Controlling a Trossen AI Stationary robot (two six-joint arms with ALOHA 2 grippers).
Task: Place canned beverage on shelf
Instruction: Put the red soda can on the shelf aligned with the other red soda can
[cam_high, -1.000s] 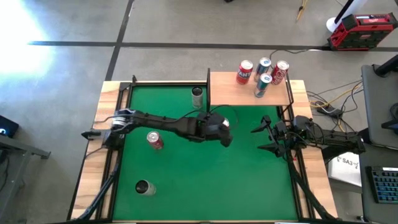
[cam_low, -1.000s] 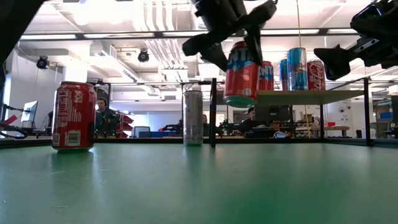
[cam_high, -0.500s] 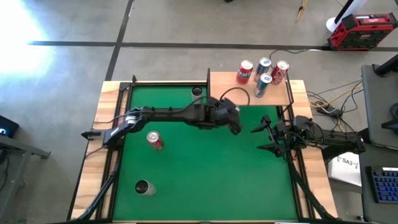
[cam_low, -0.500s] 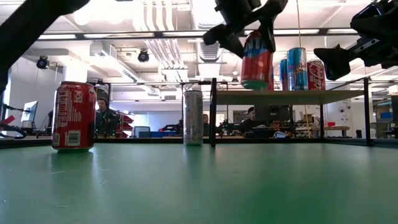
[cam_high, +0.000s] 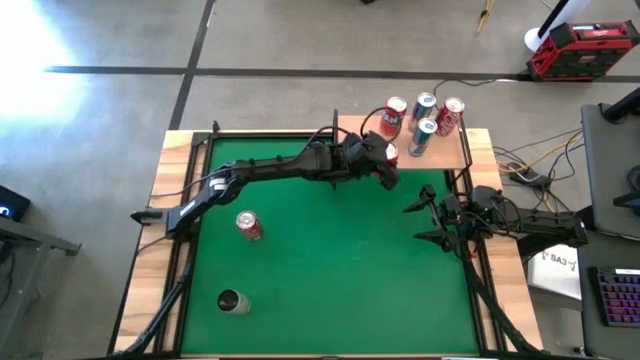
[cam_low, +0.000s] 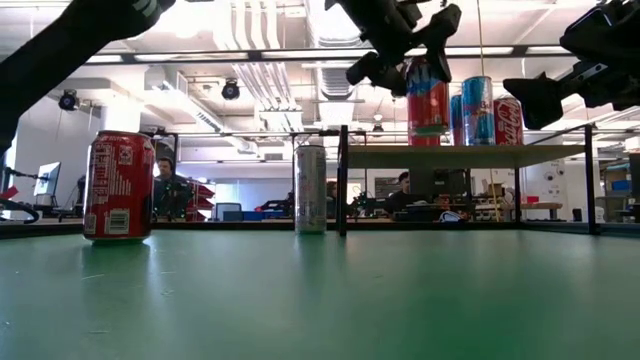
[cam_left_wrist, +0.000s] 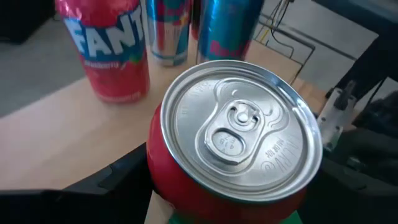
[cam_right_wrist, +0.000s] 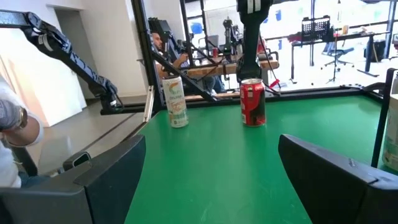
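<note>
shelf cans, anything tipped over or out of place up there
Nothing stands out. The four cans on the shelf stand upright, and the left gripper holds a red can upright over the board.

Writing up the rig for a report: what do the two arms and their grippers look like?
Both arms are black and slender, built of jointed segments. The left gripper is a bulky dark head. The right gripper has two dark, flat, pointed fingers; thin cables trail behind it.

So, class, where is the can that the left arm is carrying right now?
In the high view the red can is held in the left pincer at the shelf's front edge, just in front of the Fanta can.
</note>
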